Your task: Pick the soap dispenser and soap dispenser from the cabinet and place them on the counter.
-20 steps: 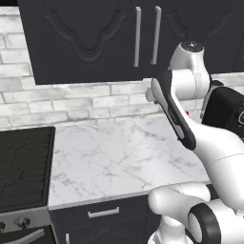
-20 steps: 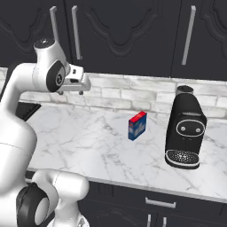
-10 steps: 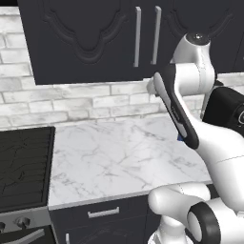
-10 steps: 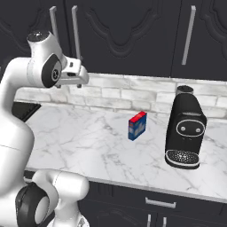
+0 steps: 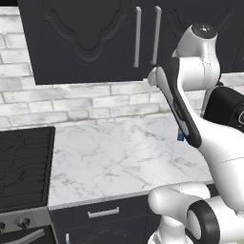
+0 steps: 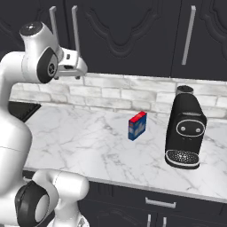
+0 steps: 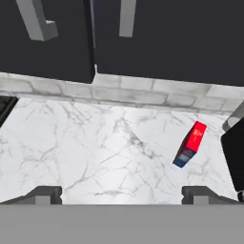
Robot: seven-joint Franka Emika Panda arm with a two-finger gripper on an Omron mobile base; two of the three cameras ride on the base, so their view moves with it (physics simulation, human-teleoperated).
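Observation:
The dark cabinet [image 5: 90, 38] hangs over the counter with the left carved door slightly ajar, the right one closed, and two long silver handles [image 5: 137, 35] side by side. In the right base view the cabinet [image 6: 128, 35] is nearly closed too, so the soap dispensers are hidden. My gripper [image 6: 74, 73] is raised just below the handles [image 6: 75, 29], level with the doors' lower edge. In the hand view my gripper [image 7: 121, 195] is open with nothing between its fingertips [image 7: 45, 194], high over the white marble counter [image 7: 95, 147].
A small blue box with a red top [image 6: 137, 125] stands mid-counter, seen also in the hand view [image 7: 189, 144]. A black coffee machine [image 6: 185, 133] stands to its right. The black stovetop [image 5: 24, 162] borders the counter [image 5: 119, 157] on the left.
The arm has risen, lifting the gripper from the brick wall's height up to the cabinet doors' lower edge. The jaws have stayed open.

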